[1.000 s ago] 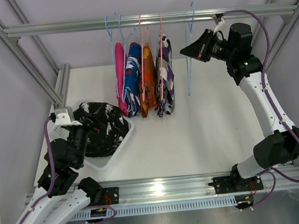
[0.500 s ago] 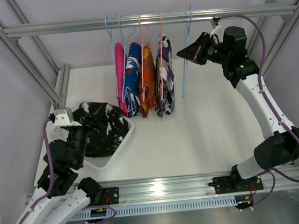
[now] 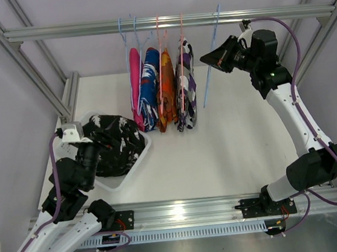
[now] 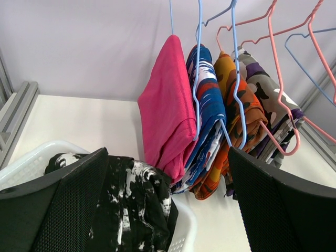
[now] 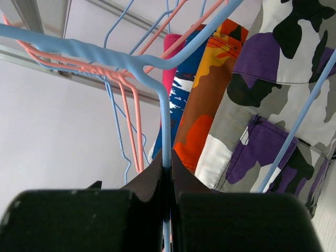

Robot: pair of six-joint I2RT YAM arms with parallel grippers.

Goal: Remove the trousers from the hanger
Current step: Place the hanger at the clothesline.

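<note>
Trousers are split between two places. The pink pair [image 3: 136, 87], blue patterned pair [image 3: 149, 88], orange pair [image 3: 167, 92] and purple camouflage pair [image 3: 186, 90] hang folded from the rail [image 3: 84, 30] above the surface's [image 3: 231, 143] far edge. The black speckled pair [image 3: 116, 144] lies in the white basket [image 3: 137, 164] at the near left corner, so one removal looks done. Your right gripper [image 5: 167, 170] is pinched tight on the empty blue hanger [image 5: 105, 54], just right of the camouflage pair, tilting it, probably to clear it aside. Your left gripper [image 4: 168, 205] stands fully spread over the basket, gripping nothing, ready for the next pair.
</note>
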